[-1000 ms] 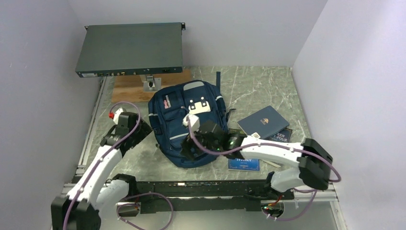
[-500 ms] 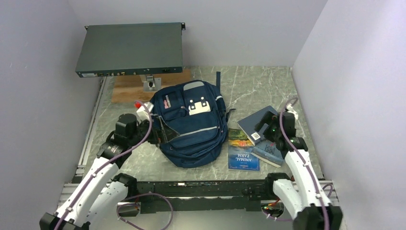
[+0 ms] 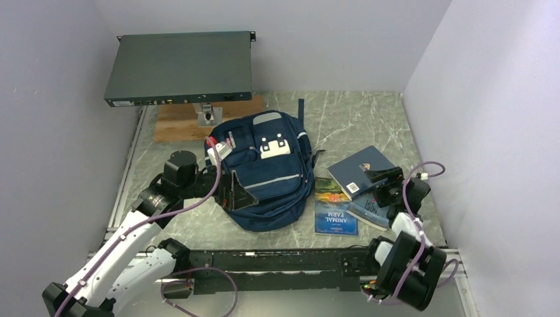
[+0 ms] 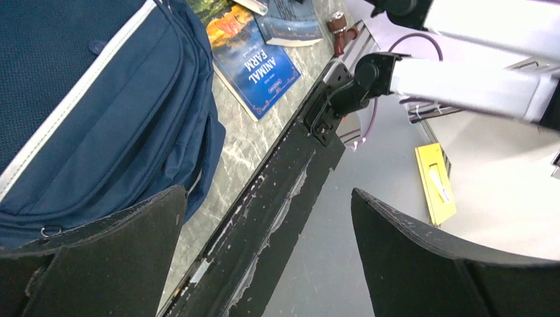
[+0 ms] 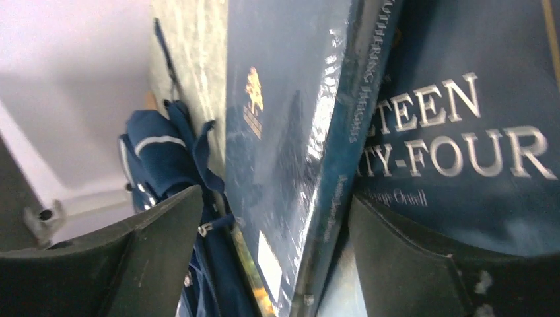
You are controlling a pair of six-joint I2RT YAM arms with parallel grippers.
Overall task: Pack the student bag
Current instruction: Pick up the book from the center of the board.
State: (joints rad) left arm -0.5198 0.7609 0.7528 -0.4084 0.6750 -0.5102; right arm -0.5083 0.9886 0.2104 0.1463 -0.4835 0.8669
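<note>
Navy fabric, soft and bulky. Nearest, the left gripper hung spread and empty by the bag, while the right gripper gaped astride a book. Lying front-up in the middle of the table, the bag would likely sag, and its far top loop looked the surest hold.

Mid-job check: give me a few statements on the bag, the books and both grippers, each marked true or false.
1. The left gripper is open with nothing between its fingers. True.
2. The Animal Farm book is inside the student bag. False: it lies on the table, right of the bag.
3. The right gripper is open at the books, its fingers on either side of the dark blue book. True.
4. The student bag stands upright. False: it lies flat with its front pocket facing up.
</note>
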